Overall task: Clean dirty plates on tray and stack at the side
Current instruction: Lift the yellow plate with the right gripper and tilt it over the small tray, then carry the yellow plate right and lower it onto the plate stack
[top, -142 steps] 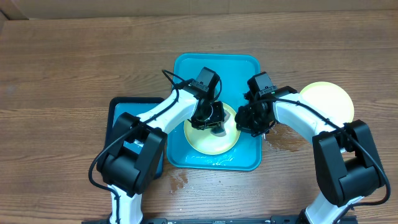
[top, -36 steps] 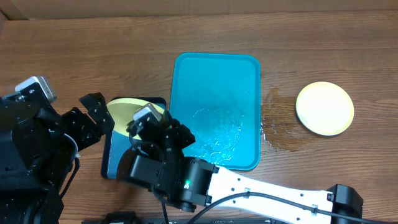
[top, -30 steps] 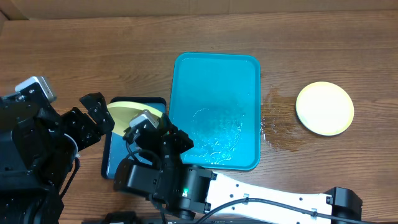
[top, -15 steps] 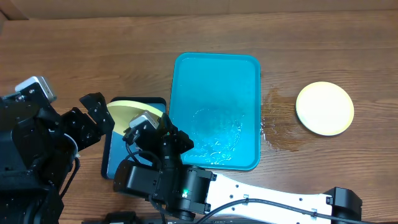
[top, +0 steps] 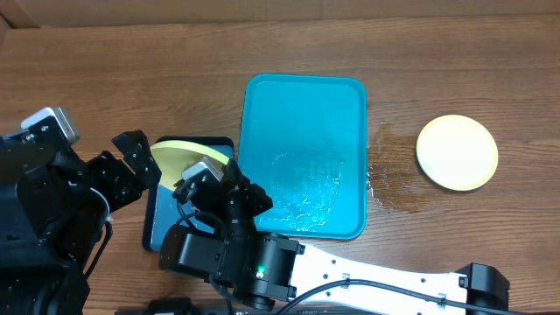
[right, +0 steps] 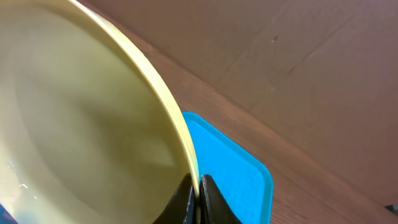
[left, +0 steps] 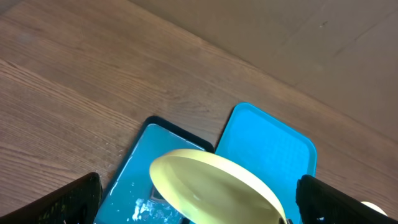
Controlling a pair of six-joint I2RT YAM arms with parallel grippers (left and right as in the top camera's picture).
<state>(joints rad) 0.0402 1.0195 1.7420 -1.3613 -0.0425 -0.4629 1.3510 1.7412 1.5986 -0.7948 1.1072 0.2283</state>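
Observation:
A pale yellow-green plate (right: pixel 81 124) hangs tilted on edge over the small dark-rimmed blue tray (top: pixel 166 229), left of the turquoise tray (top: pixel 302 114). My right gripper (right: pixel 198 194) is shut on the plate's rim, one finger on each face. My left gripper (left: pixel 199 185) stands wide open just left of the plate (left: pixel 211 186), its fingers (left: pixel 68 202) well apart on either side in the left wrist view and not touching it. The turquoise tray holds only streaks of water. Another pale yellow-green plate (top: pixel 457 151) lies flat on the bare wood at the right.
The small blue tray (left: pixel 134 177) is wet, and a dark square thing shows under the plate. A wet patch (top: pixel 394 184) darkens the wood between the turquoise tray and the right-hand plate. My right arm (top: pixel 367 267) reaches across the front of the table.
Seconds ago both grippers worked on the plate in the turquoise tray; the plate now hangs over the small blue tray. Over the last second the right wrist shifted slightly.

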